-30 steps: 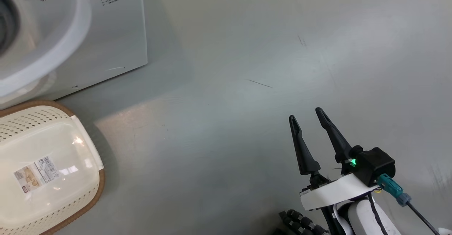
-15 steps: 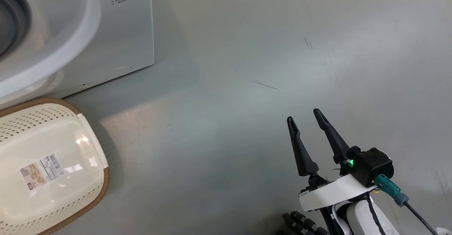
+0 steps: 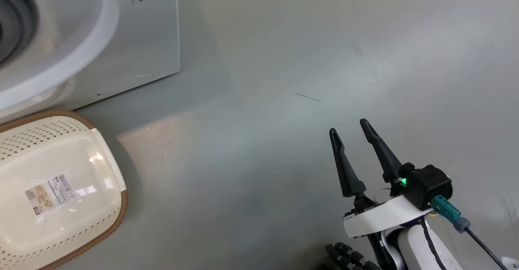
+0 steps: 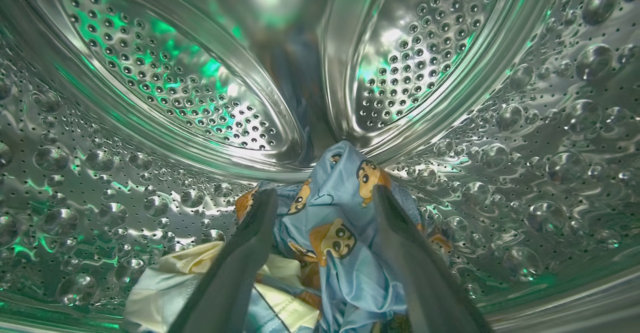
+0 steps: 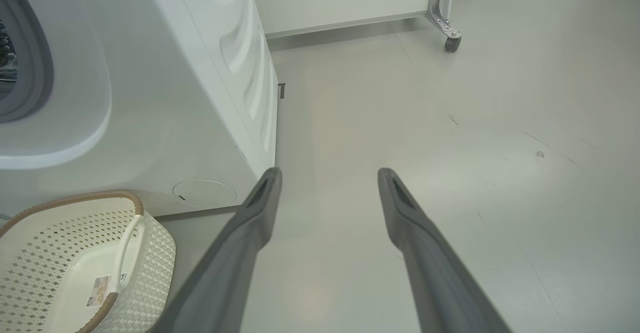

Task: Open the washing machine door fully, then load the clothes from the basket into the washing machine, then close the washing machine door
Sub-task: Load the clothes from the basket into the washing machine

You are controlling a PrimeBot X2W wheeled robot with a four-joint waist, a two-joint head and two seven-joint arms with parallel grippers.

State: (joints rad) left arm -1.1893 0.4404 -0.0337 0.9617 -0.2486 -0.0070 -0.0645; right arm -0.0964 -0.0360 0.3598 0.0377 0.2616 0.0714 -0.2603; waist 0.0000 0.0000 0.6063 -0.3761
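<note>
My left gripper (image 4: 325, 193) is deep inside the washing machine's steel drum (image 4: 165, 88), open. The light-blue printed clothes (image 4: 345, 243) lie heaped on the drum floor between and below its spread fingers, with a cream piece at the lower left. The white washing machine (image 3: 142, 39) (image 5: 175, 98) stands at the upper left of the head view. In front of it the cream basket (image 3: 123, 205) (image 5: 150, 253) sits on the floor with nothing inside. My right gripper (image 3: 348, 127) (image 5: 328, 173) hovers open over bare floor, well right of the basket. The washing machine door is out of view.
Grey floor stretches to the right of the machine and around my right gripper. A white panel on a metal leg with a caster (image 5: 452, 43) stands behind the machine at the far end. The grey gasket (image 3: 16, 22) rings the machine's opening.
The head camera has shifted slightly, so machine and basket sit a little further right in the picture. My right gripper stays open in about the same place.
</note>
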